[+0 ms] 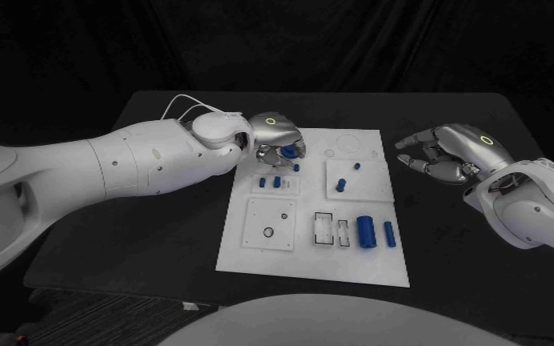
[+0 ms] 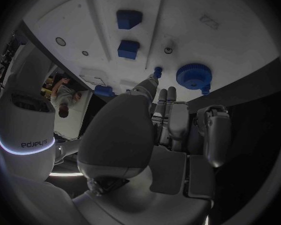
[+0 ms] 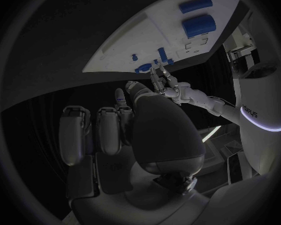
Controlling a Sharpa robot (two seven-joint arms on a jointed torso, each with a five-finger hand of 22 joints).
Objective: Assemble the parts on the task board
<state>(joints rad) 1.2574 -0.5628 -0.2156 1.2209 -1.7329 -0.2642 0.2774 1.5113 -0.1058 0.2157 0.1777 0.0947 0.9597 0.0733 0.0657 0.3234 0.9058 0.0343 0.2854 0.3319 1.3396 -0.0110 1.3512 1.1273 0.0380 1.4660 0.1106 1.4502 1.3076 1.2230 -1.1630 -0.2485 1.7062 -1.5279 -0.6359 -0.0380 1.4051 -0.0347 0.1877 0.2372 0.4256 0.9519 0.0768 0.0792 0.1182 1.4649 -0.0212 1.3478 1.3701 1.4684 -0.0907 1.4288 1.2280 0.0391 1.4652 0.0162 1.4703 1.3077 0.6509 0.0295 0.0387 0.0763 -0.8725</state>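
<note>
The left hand (image 1: 274,139) reaches over the task board (image 1: 311,270), fingertips at a small blue peg (image 2: 157,72) beside a round blue gear (image 2: 193,75); grip unclear. The right hand (image 1: 444,152) hovers beside the board, fingers loosely curled, holding nothing.

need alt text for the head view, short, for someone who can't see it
A white task board lies mid-table with small blue parts on it. The left hand reaches over the board's far left corner, fingers down among blue parts there. The right hand hovers off the board's right edge, fingers curled, holding nothing visible.
</note>
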